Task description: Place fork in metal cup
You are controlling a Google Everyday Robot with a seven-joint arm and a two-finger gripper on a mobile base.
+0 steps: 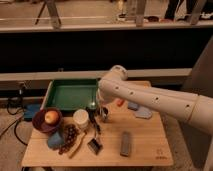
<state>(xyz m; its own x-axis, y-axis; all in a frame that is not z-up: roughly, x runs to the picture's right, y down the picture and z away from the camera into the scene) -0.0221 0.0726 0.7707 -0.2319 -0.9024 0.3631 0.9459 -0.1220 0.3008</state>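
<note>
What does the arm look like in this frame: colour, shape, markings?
The arm is off-white and tube-shaped, with a rounded joint and a row of small dark dots along its side. No loose cables show. The end effector, low by the green tray, is mostly hidden.

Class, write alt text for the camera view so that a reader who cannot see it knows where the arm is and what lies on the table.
A white robot arm reaches from the right over a wooden table, its gripper low beside a white cup and just in front of a green tray. At the left sits a bowl holding an apple.
</note>
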